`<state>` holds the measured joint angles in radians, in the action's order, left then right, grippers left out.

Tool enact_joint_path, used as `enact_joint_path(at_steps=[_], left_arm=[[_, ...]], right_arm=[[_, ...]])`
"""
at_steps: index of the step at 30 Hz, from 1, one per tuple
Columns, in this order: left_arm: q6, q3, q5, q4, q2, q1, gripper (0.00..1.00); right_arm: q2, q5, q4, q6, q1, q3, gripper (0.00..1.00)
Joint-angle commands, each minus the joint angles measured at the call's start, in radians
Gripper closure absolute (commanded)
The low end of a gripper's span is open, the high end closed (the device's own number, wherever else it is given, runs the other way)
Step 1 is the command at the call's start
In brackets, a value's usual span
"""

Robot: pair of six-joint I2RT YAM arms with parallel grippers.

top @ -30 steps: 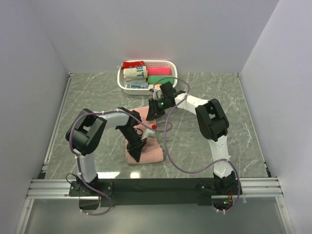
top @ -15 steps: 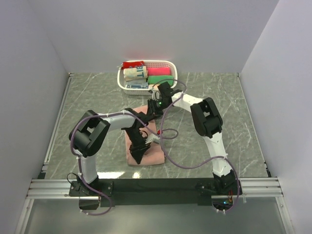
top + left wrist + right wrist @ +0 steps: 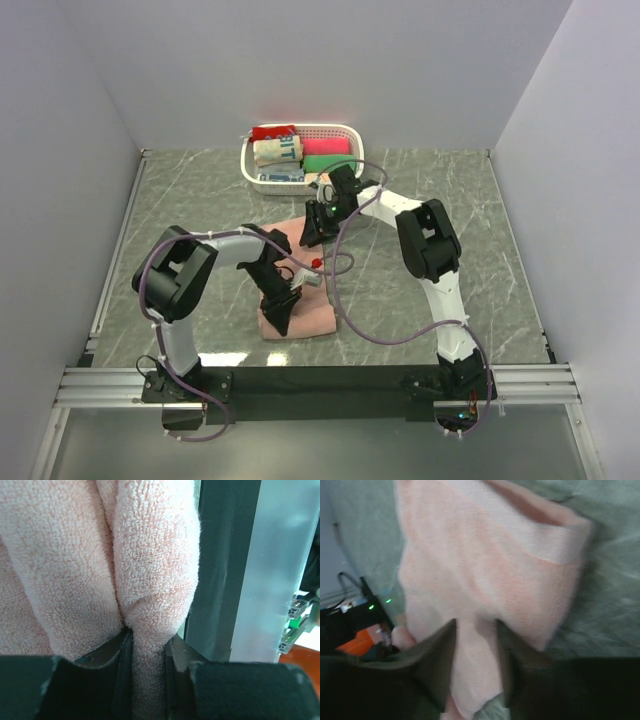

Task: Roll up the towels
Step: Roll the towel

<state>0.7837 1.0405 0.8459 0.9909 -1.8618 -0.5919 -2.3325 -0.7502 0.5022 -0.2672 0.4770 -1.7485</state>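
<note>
The salmon-pink towel point(image 3: 312, 316) lies folded lengthwise on the table's middle, running from near the basket toward the front. My left gripper point(image 3: 282, 322) is at its near end, shut on a thick fold of terry cloth point(image 3: 155, 570) squeezed between its fingers point(image 3: 122, 675). My right gripper point(image 3: 313, 234) is at the far end, opening at the towel's edge point(image 3: 485, 590); the cloth passes between its fingers point(image 3: 437, 665). The arms hide much of the towel in the top view.
A white plastic basket point(image 3: 351, 133) stands at the back centre with red, cream, green and magenta cloth rolls. Purple cables point(image 3: 345, 300) loop over the table beside the towel. The black front rail point(image 3: 320, 380) runs along the near edge.
The right gripper shifted slightly along the towel's far end and back. The left gripper stayed clamped at the near end, moving a little to the left.
</note>
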Motion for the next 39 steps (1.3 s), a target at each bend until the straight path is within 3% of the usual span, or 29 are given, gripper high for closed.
enact_joint_path(at_steps=[1, 5, 7, 11, 16, 18, 20, 23, 26, 27, 28, 29, 33, 39], left_arm=[[-0.006, -0.066, -0.209, -0.049, -0.092, 0.003, 0.86], [0.011, 0.008, -0.205, -0.029, -0.160, 0.020, 0.84], [0.018, 0.035, -0.217, -0.017, -0.177, 0.021, 0.81], [0.041, 0.096, -0.217, 0.014, -0.240, 0.050, 0.80], [0.066, 0.145, -0.202, 0.043, -0.299, 0.081, 0.80], [0.068, 0.165, -0.202, 0.046, -0.318, 0.087, 0.79], [0.066, 0.182, -0.211, 0.046, -0.333, 0.092, 0.78], [0.068, 0.202, -0.217, 0.052, -0.358, 0.093, 0.77], [0.063, 0.208, -0.217, 0.042, -0.362, 0.096, 0.77], [0.065, 0.210, -0.215, 0.041, -0.366, 0.096, 0.77], [0.065, 0.213, -0.215, 0.045, -0.367, 0.096, 0.77], [0.065, 0.216, -0.217, 0.046, -0.372, 0.096, 0.77], [0.066, 0.222, -0.217, 0.048, -0.378, 0.098, 0.75], [0.057, 0.231, -0.214, 0.046, -0.389, 0.098, 0.72]], right_arm=[[0.030, 0.050, -0.005, 0.095, -0.052, 0.020, 0.49], [0.185, -0.072, -0.042, 0.151, -0.098, 0.098, 0.28], [0.284, -0.121, -0.022, 0.195, -0.139, 0.121, 0.25], [0.499, -0.132, -0.037, 0.249, -0.247, 0.245, 0.24], [0.759, -0.143, 0.036, 0.477, -0.392, 0.357, 0.34], [0.837, -0.140, 0.113, 0.642, -0.399, 0.411, 0.38], [0.930, -0.140, 0.261, 0.770, -0.358, 0.446, 0.51], [1.048, -0.117, 0.361, 0.948, -0.261, 0.539, 0.56], [1.214, 0.003, 0.247, 0.958, -0.131, 0.677, 0.50], [1.249, 0.044, 0.202, 0.947, -0.018, 0.708, 0.44], [1.300, 0.093, 0.161, 0.945, 0.036, 0.766, 0.32], [1.312, 0.182, 0.086, 0.942, 0.101, 0.791, 0.28], [1.224, 0.359, -0.040, 0.977, 0.380, 0.869, 0.22], [1.032, 0.443, -0.296, 1.045, 0.498, 0.936, 0.22]])
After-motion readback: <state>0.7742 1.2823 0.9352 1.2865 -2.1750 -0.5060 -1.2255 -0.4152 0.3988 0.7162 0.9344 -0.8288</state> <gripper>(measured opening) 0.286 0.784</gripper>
